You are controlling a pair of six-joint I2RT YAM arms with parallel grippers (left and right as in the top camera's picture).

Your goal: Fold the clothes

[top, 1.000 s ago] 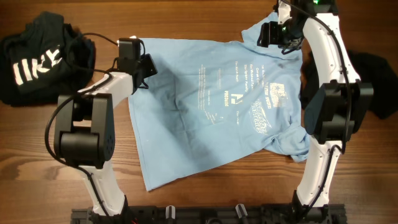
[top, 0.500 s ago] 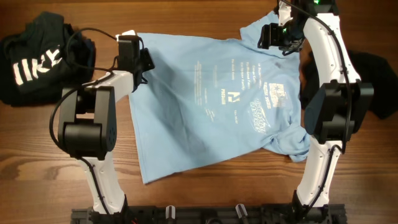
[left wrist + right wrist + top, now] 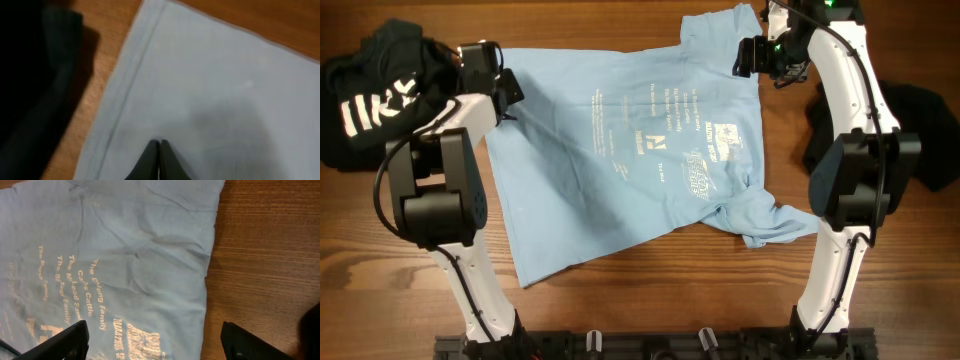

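Sky-blue T-shirt [image 3: 570,170] spread flat at centre, pale print up, one sleeve bunched; black shirt [image 3: 375,60] crumpled at far left.

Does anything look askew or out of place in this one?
Yes. The light blue T-shirt lies skewed on the table, its edges slanting, and its sleeve beside the right arm is bunched up rather than flat. A black shirt sits crumpled at the far left.

Black heap [image 3: 375,100] crowds left pincer [image 3: 160,155] on blue shirt [image 3: 570,170]; table [image 3: 650,290] open at front.
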